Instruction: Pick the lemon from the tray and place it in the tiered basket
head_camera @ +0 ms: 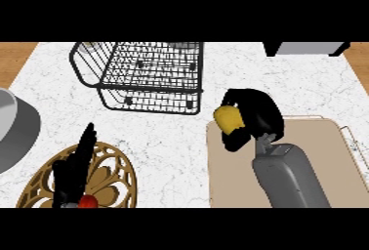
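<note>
My right hand (254,117) is curled round the yellow lemon (228,120), which shows at the hand's left side. Hand and lemon are over the far left corner of the beige tray (324,161), which lies at the right of the counter. The black wire tiered basket (144,73) stands at the back centre, up and to the left of the lemon, with a gap between them. My left hand (72,171) rests at the lower left with its fingers straight and pointing up, holding nothing.
A round wooden trivet (115,180) with cut-out patterns lies under my left hand. A grey rounded object (14,132) sits at the left edge. A dark and grey appliance (306,48) stands at the back right. White marble counter (173,146) lies between basket and tray.
</note>
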Controlling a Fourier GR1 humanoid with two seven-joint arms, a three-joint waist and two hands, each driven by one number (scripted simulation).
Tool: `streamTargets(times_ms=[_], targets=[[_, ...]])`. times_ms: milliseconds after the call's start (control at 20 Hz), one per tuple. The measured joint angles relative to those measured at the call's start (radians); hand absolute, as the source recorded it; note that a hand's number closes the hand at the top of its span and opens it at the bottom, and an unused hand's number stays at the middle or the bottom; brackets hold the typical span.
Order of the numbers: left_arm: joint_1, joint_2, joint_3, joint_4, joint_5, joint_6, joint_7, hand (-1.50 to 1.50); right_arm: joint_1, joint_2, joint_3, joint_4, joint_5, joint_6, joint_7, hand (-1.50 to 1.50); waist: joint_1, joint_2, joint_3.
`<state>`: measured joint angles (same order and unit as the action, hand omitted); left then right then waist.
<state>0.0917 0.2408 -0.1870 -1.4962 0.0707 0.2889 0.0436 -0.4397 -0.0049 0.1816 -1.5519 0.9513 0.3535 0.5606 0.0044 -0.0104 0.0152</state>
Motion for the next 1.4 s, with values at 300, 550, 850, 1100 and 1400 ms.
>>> streamTargets(times_ms=[300, 550, 850, 1100, 1400], targets=[[0.015, 0.005, 0.008, -0.008, 0.002, 0.003, -0.001, 0.0, -0.099, -0.001, -0.062, -0.263, -0.12, 0.022, 0.105, 1.5, -0.014, -0.004, -0.001], [0.017, 0.003, 0.015, -0.006, 0.008, -0.007, -0.013, 0.0, -0.236, -0.03, -0.108, -0.397, -0.156, 0.126, 0.196, 1.5, -0.01, -0.002, -0.001], [0.0, -0.008, 0.011, 0.0, -0.007, -0.002, -0.005, 0.0, -0.416, -0.031, -0.152, -0.367, -0.169, 0.169, 0.276, 1.5, 0.0, 0.001, 0.0], [-0.015, -0.012, 0.006, 0.005, -0.017, -0.003, 0.009, 0.0, -0.566, -0.021, -0.189, -0.211, -0.147, 0.127, 0.289, 1.5, 0.009, 0.005, -0.002], [-0.023, -0.023, 0.007, 0.013, -0.011, -0.009, -0.008, 0.0, -0.695, -0.009, -0.216, 0.018, -0.114, 0.023, 0.271, 1.5, 0.017, 0.007, 0.0]])
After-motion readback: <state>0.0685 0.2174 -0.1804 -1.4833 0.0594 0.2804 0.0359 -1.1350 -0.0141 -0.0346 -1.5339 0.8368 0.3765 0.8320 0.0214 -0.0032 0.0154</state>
